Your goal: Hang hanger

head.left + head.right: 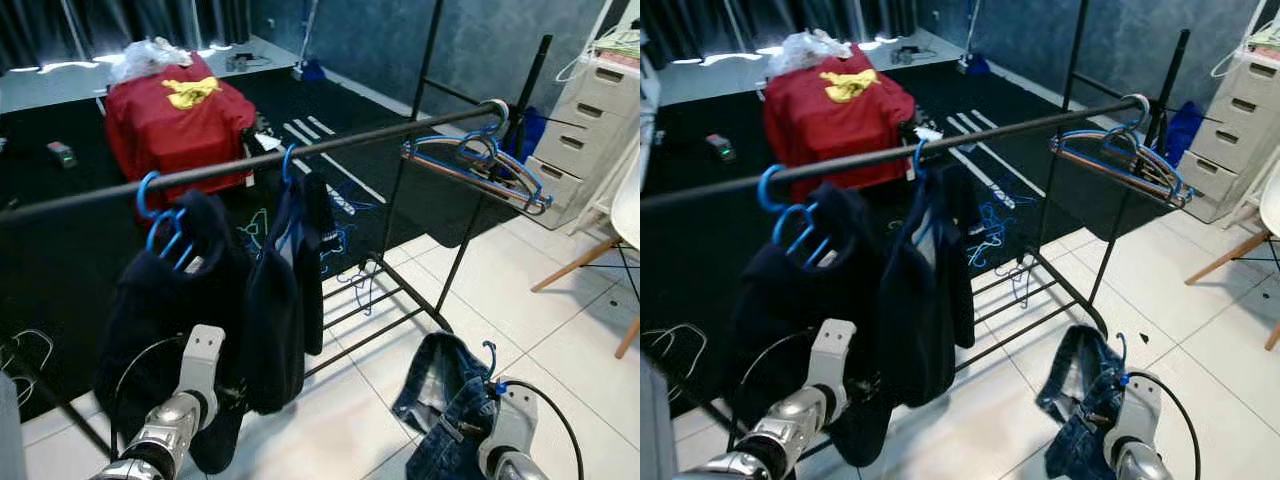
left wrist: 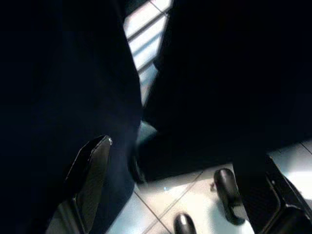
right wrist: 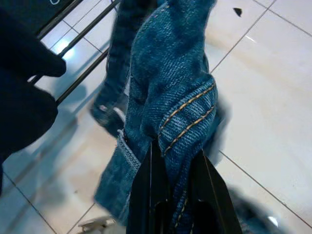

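My right gripper has its two black fingers pinched tight on a fold of blue denim, seam stitching bunched between them. My left gripper has its fingers spread wide and empty, nosed in among dark cloth above the white tile.

Now the big picture: the clothes rack runs across in front of me, a long black rail sloping up toward my right, standing half on the white tiled floor and half on the black carpet. Behind it, a red-covered box with something yellow on top. On the rail's left half, two dark garments hang on blue hangers; my left arm sits low just in front of them. Out at the rail's right end, a cluster of empty hangers, blue and brownish, hooked together. A white drawer unit stands beyond that.

Down low on my right, the jeans — they're on a blue hanger, its hook poking up just above the denim, well below the rail.

So the step in hand, as I judge it: I've got the load, and it's not up yet. Next call is a lift — raise the right arm until that blue hook clears the rail, aim for the bare stretch between the dark garments and the empty hangers, and lower it on. Watch that the hook faces the bar; gripping the denim, not the hanger, it may swing.
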Motion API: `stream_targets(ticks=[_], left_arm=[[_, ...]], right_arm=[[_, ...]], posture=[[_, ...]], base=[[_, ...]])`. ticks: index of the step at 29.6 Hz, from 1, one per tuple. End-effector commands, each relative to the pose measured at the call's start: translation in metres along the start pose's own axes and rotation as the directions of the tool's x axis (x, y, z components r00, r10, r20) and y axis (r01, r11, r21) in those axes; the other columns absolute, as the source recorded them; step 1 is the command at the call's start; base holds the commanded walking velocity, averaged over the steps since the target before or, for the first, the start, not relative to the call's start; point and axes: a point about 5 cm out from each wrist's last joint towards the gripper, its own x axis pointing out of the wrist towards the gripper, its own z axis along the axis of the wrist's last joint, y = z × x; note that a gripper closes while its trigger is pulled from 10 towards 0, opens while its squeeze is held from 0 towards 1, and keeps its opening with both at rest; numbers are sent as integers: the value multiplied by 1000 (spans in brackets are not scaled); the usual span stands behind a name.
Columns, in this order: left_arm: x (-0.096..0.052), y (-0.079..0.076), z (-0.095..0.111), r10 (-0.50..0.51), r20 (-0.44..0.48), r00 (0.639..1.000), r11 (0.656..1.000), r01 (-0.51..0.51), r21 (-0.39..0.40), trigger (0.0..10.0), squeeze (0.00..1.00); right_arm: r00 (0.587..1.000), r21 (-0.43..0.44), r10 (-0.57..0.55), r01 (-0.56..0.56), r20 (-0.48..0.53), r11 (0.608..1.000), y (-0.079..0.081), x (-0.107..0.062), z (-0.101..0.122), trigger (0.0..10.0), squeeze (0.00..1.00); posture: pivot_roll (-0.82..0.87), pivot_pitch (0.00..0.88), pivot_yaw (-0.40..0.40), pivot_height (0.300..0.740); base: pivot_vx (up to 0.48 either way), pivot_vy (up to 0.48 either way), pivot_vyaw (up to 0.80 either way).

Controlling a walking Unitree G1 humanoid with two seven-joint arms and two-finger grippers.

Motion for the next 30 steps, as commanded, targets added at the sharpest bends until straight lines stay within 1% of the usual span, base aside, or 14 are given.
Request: stream_targets(ticks=[1,8,9,12,14,16,17,18,19,22,23,24,28,30], left_arm=[[-1,0,-3,-18,-15,1000,1000,18,19,10000,0],[-1,-4,-5,-58,-16,998,998,58,-8,10000,0],[-1,-5,-8,-59,-35,998,998,59,6,10000,0],[-2,-5,-9,-58,-35,998,998,59,18,10000,0],[-2,-6,-9,-68,-23,997,997,68,25,10000,0],[-2,-7,-10,-91,-33,995,995,92,47,10000,0],[-2,-7,-10,-91,-33,995,995,92,47,10000,0],[-2,-8,-12,-94,-39,995,994,96,53,10000,0],[-2,-8,-12,-94,-39,995,994,96,53,10000,0],[-3,-9,-16,-96,-52,994,994,99,40,10000,0],[-3,-9,-16,-96,-52,994,994,99,40,10000,0],[-4,-10,-18,-102,-56,993,994,103,18,10000,0],[-4,-11,-19,-111,-54,992,994,111,4,10000,0],[-4,-11,-19,-115,-53,992,993,115,3,10000,0]], right_arm=[[999,-24,14,-12,50,1000,2,2,10,10000,0],[994,-29,50,-47,101,998,0,3,24,10000,0],[984,-31,88,-84,155,996,-1,5,39,10000,0],[971,-61,131,-121,201,991,-2,5,55,10000,0],[939,-129,213,-184,269,974,0,5,81,10000,0],[881,-218,322,-258,347,941,7,1,111,10000,0],[881,-218,322,-258,347,941,7,1,111,10000,0],[835,-281,385,-289,393,915,13,-6,132,10000,0],[835,-281,385,-289,393,915,13,-6,132,10000,0],[704,-417,530,-351,473,839,32,-32,174,10000,0],[704,-417,530,-351,473,839,32,-32,174,10000,0],[654,-461,574,-363,493,810,39,-43,187,10000,0],[623,-476,590,-365,514,800,45,-52,195,10000,0],[632,-481,583,-352,510,803,45,-52,194,10000,0]], posture=[[-32,77,0,740],[-35,78,2,740],[-36,81,3,740],[-39,81,6,740],[-43,80,8,740],[-47,78,9,740],[-47,78,9,740],[-51,77,12,740],[-51,77,12,740],[-51,75,8,740],[-51,75,8,740],[-52,72,6,740],[-51,71,4,740],[-53,70,4,740]], base=[[465,0,400],[388,0,800],[0,0,0],[0,0,0],[311,-289,0],[292,-379,0],[292,-379,0],[270,-394,0],[270,-394,0],[260,-399,421],[247,-409,800],[0,0,800],[0,0,400],[0,0,0]])
